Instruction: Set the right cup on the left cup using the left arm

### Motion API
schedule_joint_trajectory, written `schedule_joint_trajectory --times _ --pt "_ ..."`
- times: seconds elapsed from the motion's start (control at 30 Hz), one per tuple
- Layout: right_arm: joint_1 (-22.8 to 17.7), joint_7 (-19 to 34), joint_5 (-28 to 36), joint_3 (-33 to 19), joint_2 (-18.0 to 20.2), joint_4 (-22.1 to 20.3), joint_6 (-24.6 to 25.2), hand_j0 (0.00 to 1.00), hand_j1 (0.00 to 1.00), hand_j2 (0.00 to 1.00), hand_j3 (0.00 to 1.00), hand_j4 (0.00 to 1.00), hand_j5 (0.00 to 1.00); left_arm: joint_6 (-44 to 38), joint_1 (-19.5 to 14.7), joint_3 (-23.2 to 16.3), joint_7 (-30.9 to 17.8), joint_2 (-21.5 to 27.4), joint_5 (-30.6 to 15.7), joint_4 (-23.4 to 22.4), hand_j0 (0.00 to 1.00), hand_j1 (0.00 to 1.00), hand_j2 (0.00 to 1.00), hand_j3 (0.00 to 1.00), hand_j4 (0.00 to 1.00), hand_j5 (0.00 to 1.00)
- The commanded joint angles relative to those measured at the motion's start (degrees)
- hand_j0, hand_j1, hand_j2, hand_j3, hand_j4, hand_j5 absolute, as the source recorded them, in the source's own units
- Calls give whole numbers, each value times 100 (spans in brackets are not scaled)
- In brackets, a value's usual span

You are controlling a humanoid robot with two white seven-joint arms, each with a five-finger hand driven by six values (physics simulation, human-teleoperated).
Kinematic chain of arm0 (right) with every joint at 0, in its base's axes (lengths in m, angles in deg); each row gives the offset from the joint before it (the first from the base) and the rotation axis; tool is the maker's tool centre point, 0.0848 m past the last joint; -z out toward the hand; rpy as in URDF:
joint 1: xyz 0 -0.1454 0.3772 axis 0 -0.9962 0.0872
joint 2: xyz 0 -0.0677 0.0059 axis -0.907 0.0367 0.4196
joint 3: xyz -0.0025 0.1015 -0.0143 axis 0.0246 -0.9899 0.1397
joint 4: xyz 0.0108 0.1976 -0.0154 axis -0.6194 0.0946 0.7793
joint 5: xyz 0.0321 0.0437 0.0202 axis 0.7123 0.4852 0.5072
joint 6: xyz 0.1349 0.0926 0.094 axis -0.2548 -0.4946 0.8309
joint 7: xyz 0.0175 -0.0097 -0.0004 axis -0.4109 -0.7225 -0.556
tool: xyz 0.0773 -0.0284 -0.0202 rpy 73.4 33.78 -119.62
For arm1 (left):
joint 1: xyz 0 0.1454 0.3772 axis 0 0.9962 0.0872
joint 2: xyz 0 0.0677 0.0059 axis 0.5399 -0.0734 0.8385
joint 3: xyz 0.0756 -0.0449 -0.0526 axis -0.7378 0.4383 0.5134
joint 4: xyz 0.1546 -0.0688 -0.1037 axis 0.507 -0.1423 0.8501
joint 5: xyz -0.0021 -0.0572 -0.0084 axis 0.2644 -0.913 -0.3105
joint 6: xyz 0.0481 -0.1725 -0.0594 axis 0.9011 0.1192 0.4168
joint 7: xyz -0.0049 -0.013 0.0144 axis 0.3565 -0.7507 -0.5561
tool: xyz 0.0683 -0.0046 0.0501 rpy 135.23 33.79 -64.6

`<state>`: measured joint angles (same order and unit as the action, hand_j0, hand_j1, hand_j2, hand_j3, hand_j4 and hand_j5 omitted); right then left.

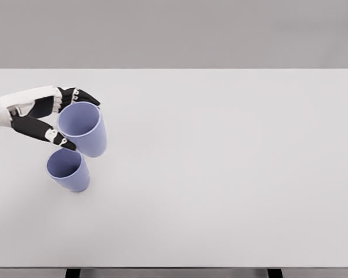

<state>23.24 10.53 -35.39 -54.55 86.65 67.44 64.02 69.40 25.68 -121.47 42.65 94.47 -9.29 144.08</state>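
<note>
Left hand (43,116) gripping upright lavender cup (84,130), mouth up, just above second cup (68,169)

Item 1: plain white rectangular tabletop (232,174), filling most of the view; grey backdrop beyond its far edge.

Item 2: left hand (46,116), white palm with black fingers, entering from the left edge. Fingers wrapped around Item 3, thumb on its near side, other fingers (81,95) over its far rim.

Item 3: lavender-blue smooth tapered cup (84,130), open mouth tilted towards the viewer, held at the left side of the tabletop.

Item 4: second lavender-blue tapered cup (68,169), upright on the tabletop, just nearer than and slightly left of Item 3; whether the two touch cannot be told.
</note>
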Motion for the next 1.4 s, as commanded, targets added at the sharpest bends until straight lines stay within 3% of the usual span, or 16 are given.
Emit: schedule_joint_trajectory --times 0.0,0.73,1.37 --pt "0 0 1 0 1 1 0 100 100 100 100 100 100 4 0 4 -3 102 -93 2 68 68 68 68 68 68" --pt "0 0 1 0 1 1 0 100 100 100 100 100 100 13 105 4 -12 603 -462 2 68 68 68 68 68 68" --pt "0 0 1 0 1 1 0 100 100 100 100 100 100 13 396 4 -12 1016 -699 2 68 68 68 68 68 68"
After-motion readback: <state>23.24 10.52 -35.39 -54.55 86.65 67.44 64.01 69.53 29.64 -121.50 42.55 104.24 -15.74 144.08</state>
